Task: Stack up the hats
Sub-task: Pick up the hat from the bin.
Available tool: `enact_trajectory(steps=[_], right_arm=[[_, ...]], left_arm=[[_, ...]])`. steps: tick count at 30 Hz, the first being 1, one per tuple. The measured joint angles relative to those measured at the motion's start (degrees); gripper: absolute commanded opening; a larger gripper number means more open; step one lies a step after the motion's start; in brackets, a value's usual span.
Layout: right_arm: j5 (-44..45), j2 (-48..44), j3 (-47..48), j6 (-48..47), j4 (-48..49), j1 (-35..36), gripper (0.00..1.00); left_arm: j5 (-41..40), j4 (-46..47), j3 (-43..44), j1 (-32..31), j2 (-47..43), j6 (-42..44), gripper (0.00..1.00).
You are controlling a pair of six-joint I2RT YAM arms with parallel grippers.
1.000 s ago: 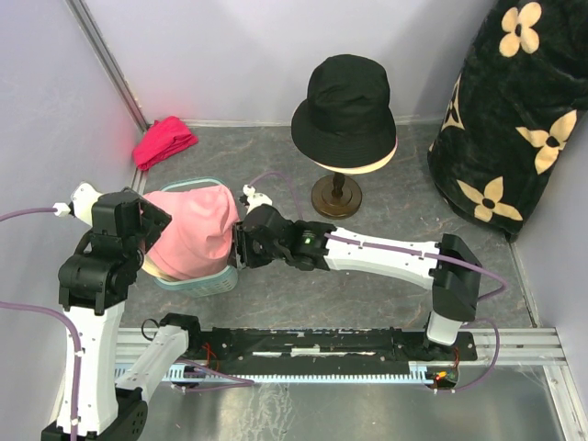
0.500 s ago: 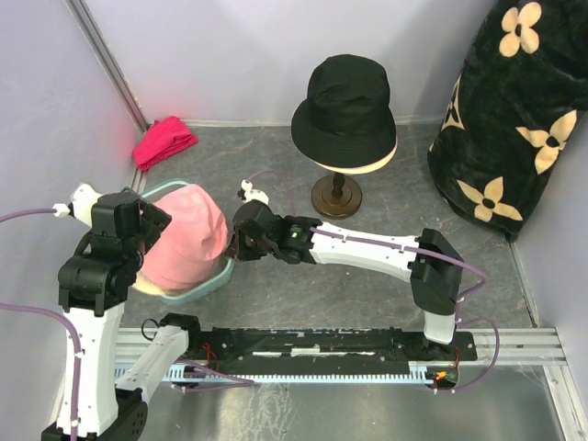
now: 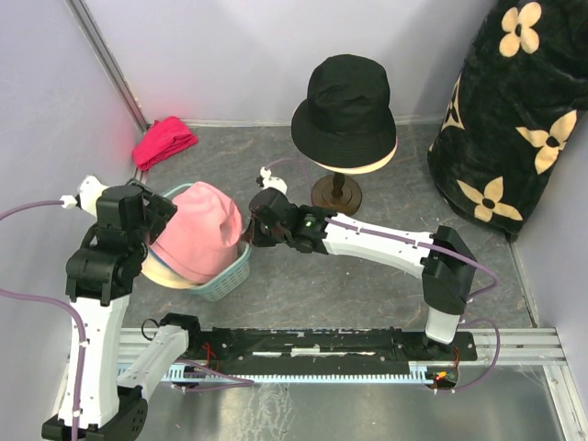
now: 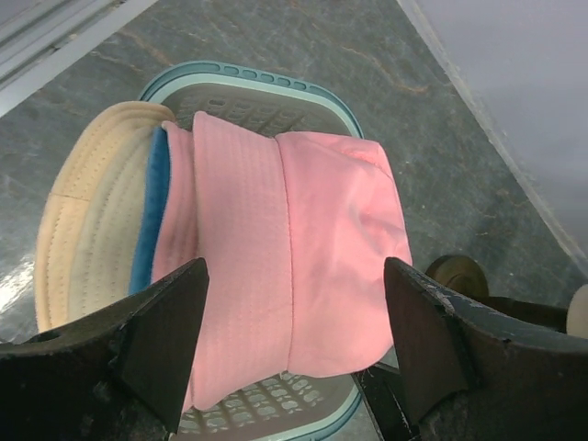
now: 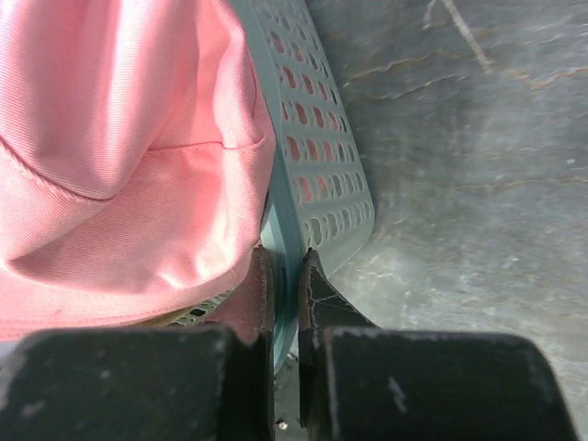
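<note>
A pink hat (image 3: pixel 197 230) (image 4: pixel 294 230) lies on top of a blue hat (image 4: pixel 152 211) and a beige hat (image 4: pixel 87 220) inside a teal perforated basket (image 3: pixel 225 276) (image 4: pixel 257 78). My left gripper (image 3: pixel 152 220) (image 4: pixel 294 271) hovers over the pink hat, open, with one finger on either side of its crown. My right gripper (image 3: pixel 250 237) (image 5: pixel 287 266) is shut on the basket (image 5: pixel 322 156) rim, right beside the pink hat (image 5: pixel 110 138). A black hat (image 3: pixel 347 106) sits on a cream mannequin head (image 3: pixel 363 165) at the back.
The mannequin's dark stand (image 3: pixel 336 195) is just behind my right arm. A magenta-red cloth bundle (image 3: pixel 163 141) lies in the back left corner. A black fabric with cream flowers (image 3: pixel 514 119) fills the right side. Walls close in on the left and back.
My right gripper has closed on the basket rim, and the basket with its hats has turned and shifted slightly right. The left gripper moved a little farther back.
</note>
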Motion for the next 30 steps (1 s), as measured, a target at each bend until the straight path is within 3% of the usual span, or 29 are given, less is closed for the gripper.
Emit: enact_trajectory(steps=[14,30], right_arm=[[7.2,-2.9,-3.6,0.3,0.8,-3.1,0.01],[13.6,-3.4,-4.7,0.6,2.1,-3.0,0.01]], left_arm=[[11.1,10.7,-1.6,0.0,6.4,0.1,0.84],[12.6,11.6,1.4,0.0,7.2,0.0,0.84]])
